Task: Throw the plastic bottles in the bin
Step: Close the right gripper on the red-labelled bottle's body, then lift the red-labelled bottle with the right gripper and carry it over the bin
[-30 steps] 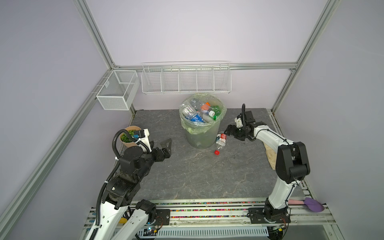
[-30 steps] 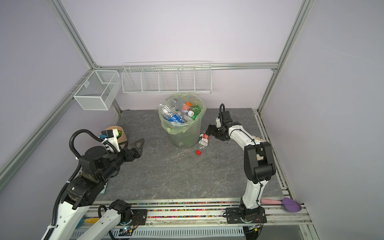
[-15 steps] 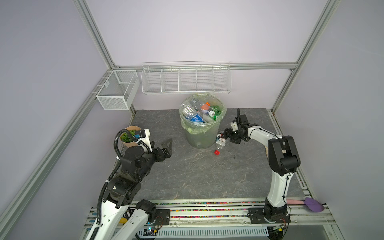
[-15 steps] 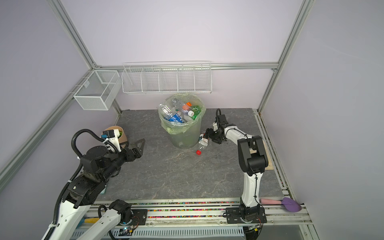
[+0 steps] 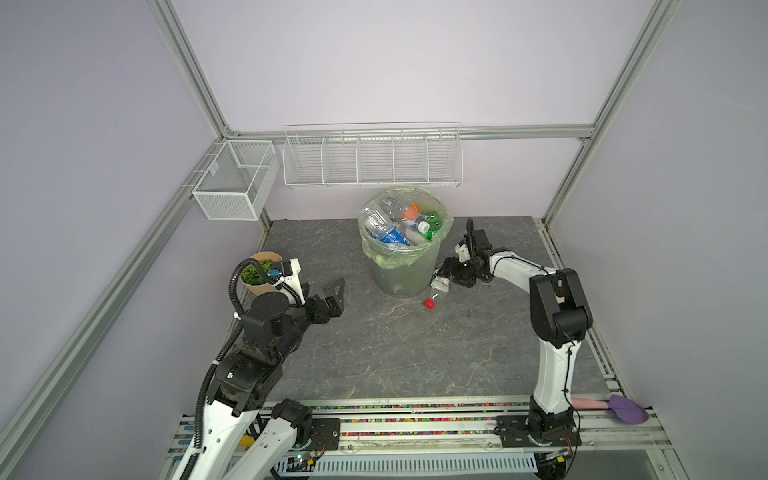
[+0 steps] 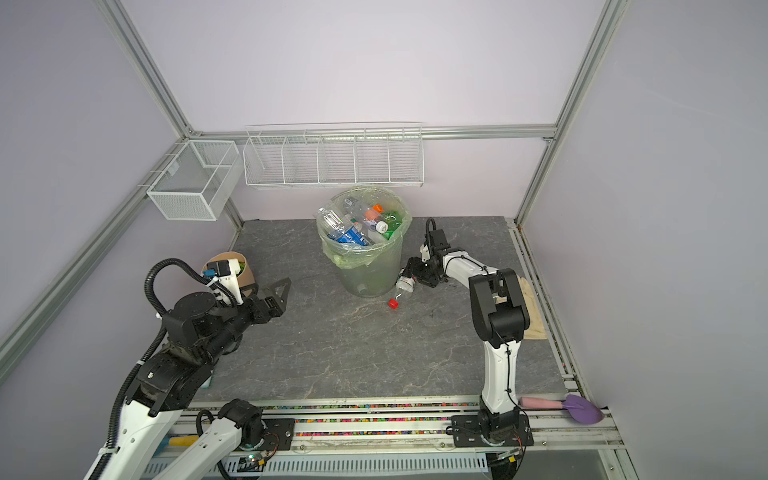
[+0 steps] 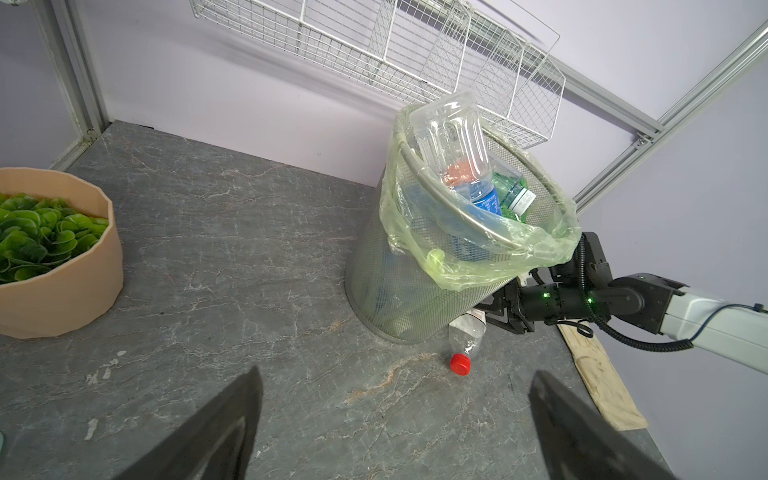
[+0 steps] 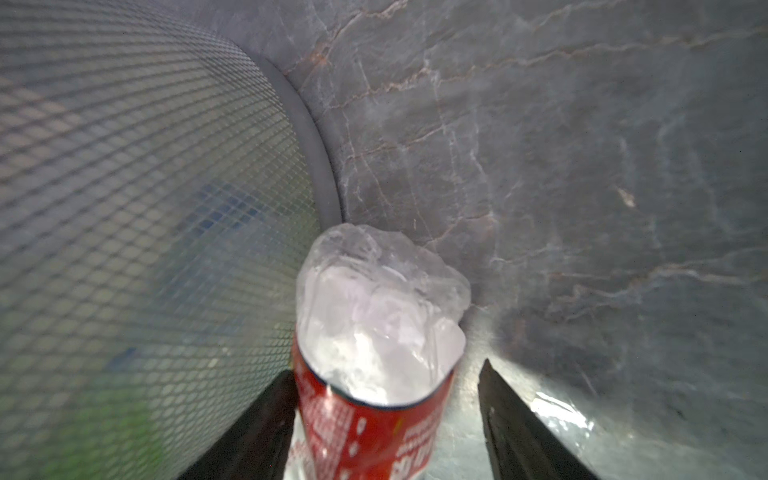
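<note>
Right wrist view gives us the clearest read: the right end effector (image 8: 386,368) straddles a clear bottle (image 8: 374,316) with a red label, one finger (image 8: 257,428) against the label, a gap before the other, so it stands partly open with nothing gripped. In both top views we see this bottle lying on the counter (image 5: 395,353) just beside the foot of the bin (image 5: 405,272), at about 4 o'clock from it, red cap (image 5: 429,304) pointing toward 7 o'clock. More bottles (image 5: 392,232) fill the bin. At 8 o'clock from the bin, the left end effector (image 7: 397,372) hangs wide open and empty.
</note>
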Robot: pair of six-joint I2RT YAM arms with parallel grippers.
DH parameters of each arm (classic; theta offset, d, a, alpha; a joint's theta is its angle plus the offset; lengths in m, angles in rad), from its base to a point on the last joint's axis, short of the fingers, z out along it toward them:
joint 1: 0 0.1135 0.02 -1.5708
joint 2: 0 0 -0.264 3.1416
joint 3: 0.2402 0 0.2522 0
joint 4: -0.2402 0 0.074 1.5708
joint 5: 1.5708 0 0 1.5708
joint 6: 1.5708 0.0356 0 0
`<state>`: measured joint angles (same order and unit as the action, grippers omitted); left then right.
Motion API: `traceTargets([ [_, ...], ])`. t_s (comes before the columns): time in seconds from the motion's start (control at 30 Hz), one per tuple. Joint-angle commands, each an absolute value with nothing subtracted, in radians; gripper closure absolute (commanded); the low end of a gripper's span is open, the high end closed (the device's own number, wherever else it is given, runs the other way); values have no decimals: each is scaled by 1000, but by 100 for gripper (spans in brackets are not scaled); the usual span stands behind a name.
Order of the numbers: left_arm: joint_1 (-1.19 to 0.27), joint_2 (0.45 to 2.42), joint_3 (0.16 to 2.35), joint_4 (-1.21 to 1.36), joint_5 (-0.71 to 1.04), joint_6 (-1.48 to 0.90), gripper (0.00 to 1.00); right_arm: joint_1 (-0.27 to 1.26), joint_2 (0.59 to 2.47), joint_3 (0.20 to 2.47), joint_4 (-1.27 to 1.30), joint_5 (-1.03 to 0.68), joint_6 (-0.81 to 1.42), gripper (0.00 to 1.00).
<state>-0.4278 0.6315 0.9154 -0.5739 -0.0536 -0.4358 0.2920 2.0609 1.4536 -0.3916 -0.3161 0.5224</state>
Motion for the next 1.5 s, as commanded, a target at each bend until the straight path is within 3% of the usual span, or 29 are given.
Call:
traceTargets([
  [0.0,-431,620,886,-567,-42,-451,1,302,2090,1471,-396,-324,535,34],
  [0.33,-430,613,835,-533,-17,-474,1,307,2051,1427,-389,-301,536,66],
  [0.57,-430,618,836,-535,-15,-475,1,308,2011,1401,-398,-279,533,68],
  [0.67,-430,616,835,-535,-15,-476,1,312,1996,1397,-418,-260,525,60],
  [0.8,-430,613,833,-537,-15,-478,1,328,1975,1380,-446,-223,515,37],
  [0.9,-430,614,835,-538,-15,-477,1,341,1959,1355,-444,-203,518,33],
  [1.17,-430,606,836,-547,-18,-478,1,353,2010,1339,-402,-254,556,41],
  [1.47,-431,603,835,-551,-26,-474,1,356,1995,1300,-389,-232,585,65],
])
